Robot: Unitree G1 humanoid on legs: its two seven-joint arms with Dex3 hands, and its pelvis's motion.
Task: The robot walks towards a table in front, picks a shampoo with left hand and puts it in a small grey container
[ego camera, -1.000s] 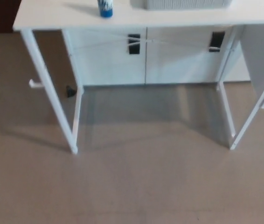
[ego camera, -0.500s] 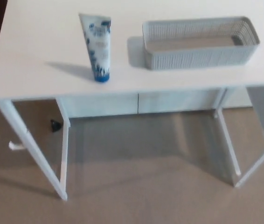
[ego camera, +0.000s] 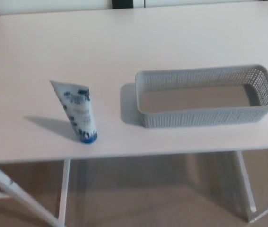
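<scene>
The shampoo tube (ego camera: 78, 112) stands on its blue cap on the white table (ego camera: 172, 38), just left of the small grey container (ego camera: 205, 116) and not touching it. Its print is too blurred to read. The table's right side is cut off by the frame, and neither robot hand shows, so their fingers cannot be judged.

Soft, slightly blurred; shadows falling left

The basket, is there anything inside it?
No, the grey basket is empty, and the shampoo tube stands on its cap on the table to the left of it.
</scene>
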